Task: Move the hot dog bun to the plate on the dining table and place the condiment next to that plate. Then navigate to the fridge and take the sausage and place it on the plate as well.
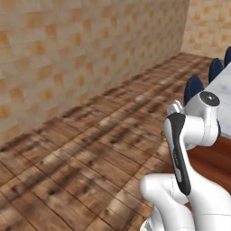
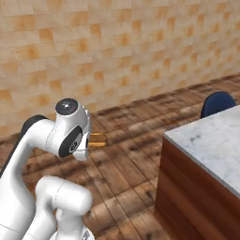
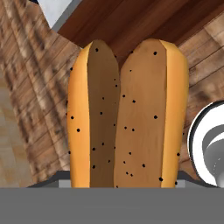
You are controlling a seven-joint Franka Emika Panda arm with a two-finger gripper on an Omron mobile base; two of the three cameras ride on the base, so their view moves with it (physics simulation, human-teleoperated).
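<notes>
The hot dog bun (image 3: 127,118), tan-orange with a lengthwise split and dark specks, stands close up in the hand view, held over the wood floor. In the right base view its end (image 2: 98,139) sticks out sideways from behind the arm's wrist, in the air. My gripper (image 2: 90,141) is shut on it; the fingers are hidden by the bun and the wrist. The dining table (image 2: 211,140) with its marble top and wood base stands to the right, and its corner (image 3: 54,11) shows beyond the bun. The plate, condiment, fridge and sausage are out of view.
Blue stools (image 1: 194,88) (image 2: 218,103) stand along the table's far side. An orange-tiled wall (image 2: 117,56) runs across ahead and to the left. Open wood floor (image 1: 67,158) lies between the wall and the table.
</notes>
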